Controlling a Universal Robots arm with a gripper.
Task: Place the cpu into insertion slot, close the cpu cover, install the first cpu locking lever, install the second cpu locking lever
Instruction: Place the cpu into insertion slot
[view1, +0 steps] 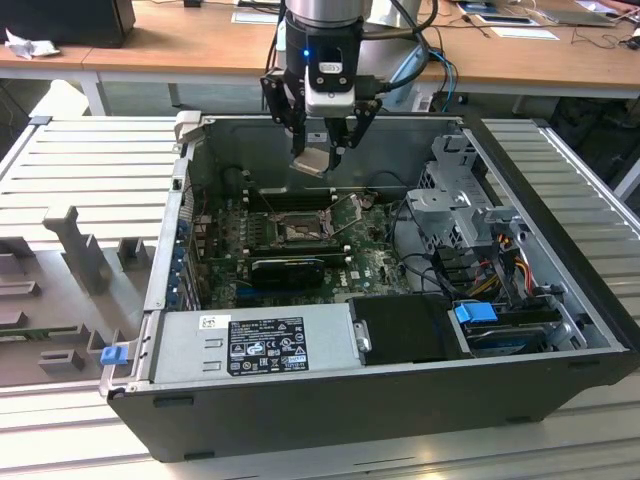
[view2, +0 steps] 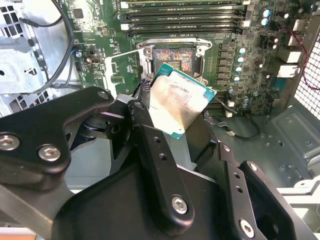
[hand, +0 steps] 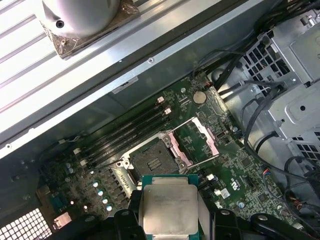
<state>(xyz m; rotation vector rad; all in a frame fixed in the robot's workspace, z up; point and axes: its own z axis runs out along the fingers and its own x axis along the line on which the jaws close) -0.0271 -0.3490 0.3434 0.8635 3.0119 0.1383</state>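
cpu (hand: 167, 210) clamped in gripper (view1: 321, 155), well above open insertion slot (hand: 152, 159)

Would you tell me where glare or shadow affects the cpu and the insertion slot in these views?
Second wrist view: glare washes the cpu pale, while the insertion slot is evenly lit. First wrist view: the cpu shows a mild sheen; the slot sits dim. Exterior view: the case shades the slot; the cpu catches light.

We're in a robotics lab: opened PC tower (view1: 330, 410) lying on a slatted aluminium worktop (view1: 580, 190), robot arm (view1: 320, 20) hanging over it, wooden desks (view1: 190, 45) with papers (view1: 523, 32) right behind.
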